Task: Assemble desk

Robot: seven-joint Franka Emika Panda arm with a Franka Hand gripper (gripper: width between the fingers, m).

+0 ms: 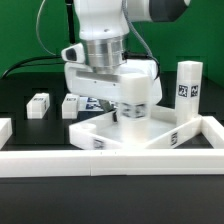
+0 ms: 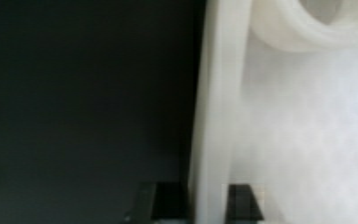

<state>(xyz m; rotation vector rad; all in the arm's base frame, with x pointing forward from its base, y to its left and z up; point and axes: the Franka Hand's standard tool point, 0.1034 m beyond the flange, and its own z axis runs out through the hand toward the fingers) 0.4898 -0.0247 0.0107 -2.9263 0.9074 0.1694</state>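
Desk top (image 1: 95, 130), a shallow rimmed tray, lies flat on the black counter (image 1: 30, 125), long axis across the exterior view. Inside its rim stands one upright leg (image 1: 138, 112), just beside the gripper (image 1: 128, 100). Four legs show in all: a second upright leg (image 1: 187, 88) at the exterior view's right, an outer lying leg (image 1: 38, 104) and an inner lying leg (image 1: 70, 105) at its left. In the wrist view the held tray rim runs as a pale strip between two dark fingers (image 2: 163, 200).
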